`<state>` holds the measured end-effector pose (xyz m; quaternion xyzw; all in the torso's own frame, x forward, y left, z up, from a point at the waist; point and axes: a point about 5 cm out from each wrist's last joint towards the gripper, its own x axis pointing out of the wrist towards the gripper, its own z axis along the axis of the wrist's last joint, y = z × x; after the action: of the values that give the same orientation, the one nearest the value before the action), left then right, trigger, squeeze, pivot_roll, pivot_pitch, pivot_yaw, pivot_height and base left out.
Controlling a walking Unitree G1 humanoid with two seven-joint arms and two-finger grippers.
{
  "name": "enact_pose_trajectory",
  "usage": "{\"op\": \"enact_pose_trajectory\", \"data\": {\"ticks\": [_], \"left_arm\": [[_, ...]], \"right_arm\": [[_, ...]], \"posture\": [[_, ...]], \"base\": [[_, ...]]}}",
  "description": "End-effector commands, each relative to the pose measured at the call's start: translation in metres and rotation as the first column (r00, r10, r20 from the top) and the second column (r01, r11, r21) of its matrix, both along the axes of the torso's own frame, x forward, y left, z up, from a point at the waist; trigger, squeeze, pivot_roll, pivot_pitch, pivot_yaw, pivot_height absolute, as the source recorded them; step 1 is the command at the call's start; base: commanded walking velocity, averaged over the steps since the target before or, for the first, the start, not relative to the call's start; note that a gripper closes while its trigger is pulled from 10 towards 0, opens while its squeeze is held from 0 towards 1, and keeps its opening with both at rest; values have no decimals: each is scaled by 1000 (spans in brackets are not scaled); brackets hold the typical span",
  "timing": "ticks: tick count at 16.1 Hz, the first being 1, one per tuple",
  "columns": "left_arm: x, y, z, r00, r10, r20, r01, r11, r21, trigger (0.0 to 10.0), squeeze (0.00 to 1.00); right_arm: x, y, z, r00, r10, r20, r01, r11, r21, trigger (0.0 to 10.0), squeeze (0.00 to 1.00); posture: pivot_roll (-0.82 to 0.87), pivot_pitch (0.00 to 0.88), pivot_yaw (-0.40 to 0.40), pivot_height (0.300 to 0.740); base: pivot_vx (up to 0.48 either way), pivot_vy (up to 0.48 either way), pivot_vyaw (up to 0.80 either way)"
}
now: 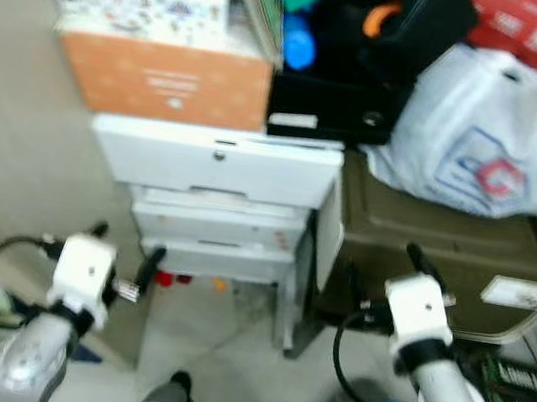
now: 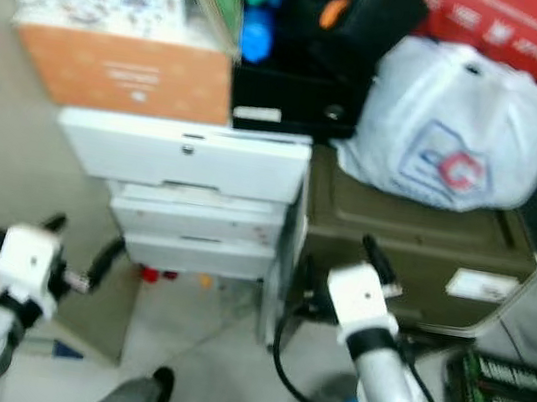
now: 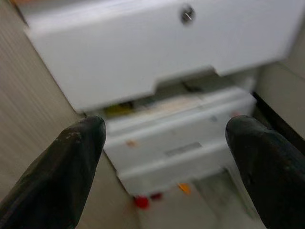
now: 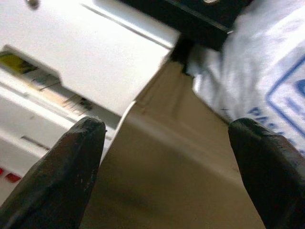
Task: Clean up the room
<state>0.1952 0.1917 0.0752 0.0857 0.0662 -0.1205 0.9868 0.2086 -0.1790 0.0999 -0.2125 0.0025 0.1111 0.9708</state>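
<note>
Cluttered corner ahead of you: white drawer unit (image 1: pixel 215 163) beside olive crate (image 1: pixel 443 252), white plastic bag (image 1: pixel 492 128) on crate, boxes stacked above. Cleanup looks barely begun; nothing picked yet. Left gripper (image 1: pixel 123 262) spread wide, empty, facing drawers. Right gripper (image 1: pixel 379 273) spread wide, empty, near crate edge.

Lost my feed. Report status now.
Left claw open, facing white drawers. Right claw open over olive crate. White bag sits on crate.
</note>
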Motion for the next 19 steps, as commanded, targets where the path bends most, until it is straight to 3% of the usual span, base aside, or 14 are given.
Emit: {"op": "enact_pose_trajectory", "data": {"ticks": [1, 6, 11, 14, 15, 19], "left_arm": [[-4, -1, 0, 999, -46, -15, 46, 999, 0, 10000, 0], [-39, 13, -14, 969, -197, -151, 206, 978, 47, 10000, 0], [-54, 40, -34, 966, -74, -248, 84, 996, 33, 10000, 0], [-50, 57, -39, 968, 44, -249, -40, 999, 22, 10000, 0], [-40, 64, -38, 969, 103, -224, -101, 995, 21, 10000, 0], [-24, 73, -35, 956, 237, -174, -236, 971, 29, 10000, 0]], "right_arm": [[-1, -2, -1, 1000, -3, -8, 3, 1000, 1, 10000, 0], [-11, -13, -11, 998, 2, -66, -4, 1000, -23, 10000, 0], [-7, -10, -14, 997, 26, -75, -28, 999, -22, 10000, 0], [-5, -10, -15, 997, 24, -76, -25, 1000, -13, 10000, 0], [-4, -10, -16, 997, 24, -79, -25, 1000, -10, 10000, 0], [3, -4, -15, 996, 39, -76, -39, 999, 1, 10000, 0]], "posture": [[-26, 134, -45, 740], [-6, 143, -51, 740], [1, 140, -55, 740], [0, 139, -56, 740], [0, 135, -57, 740], [1, 131, -53, 740]], "base": [[0, 0, 800], [0, 0, 800], [0, 0, 800], [0, 0, 800], [0, 0, 800], [0, 0, 800]]}}
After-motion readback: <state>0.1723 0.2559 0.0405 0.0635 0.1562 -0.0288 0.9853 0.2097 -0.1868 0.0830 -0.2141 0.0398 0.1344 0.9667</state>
